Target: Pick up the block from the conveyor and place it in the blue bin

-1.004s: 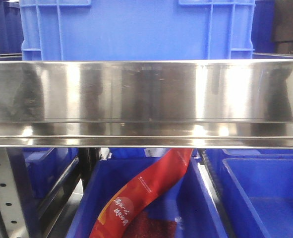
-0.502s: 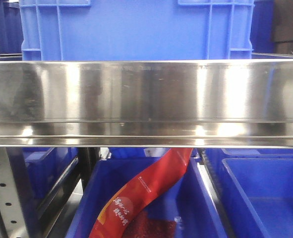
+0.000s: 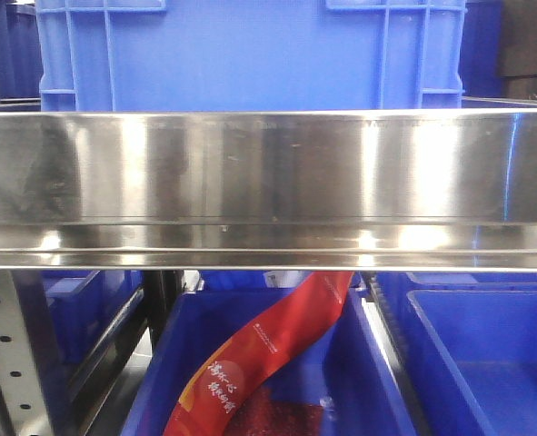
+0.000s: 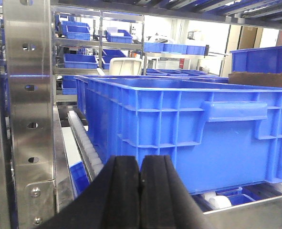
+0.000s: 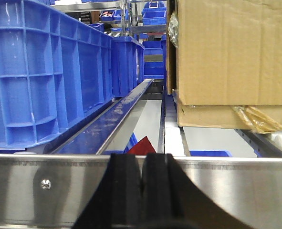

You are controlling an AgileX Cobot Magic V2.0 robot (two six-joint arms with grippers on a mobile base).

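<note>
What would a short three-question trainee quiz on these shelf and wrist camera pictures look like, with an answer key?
1. True or false: both black grippers, left and right, have their fingers pressed together with nothing between them.
2. Multiple choice: what lies in the lower blue plastic bin under the shiny steel shelf rail? A) a glossy red printed pouch B) a green bottle C) a white cup
3. Fill in: in the right wrist view, the brown ______ box sits across the steel divider from the ribbed blue plastic crate.

Key: 1 true; 2 A, the red pouch; 3 cardboard.
</note>
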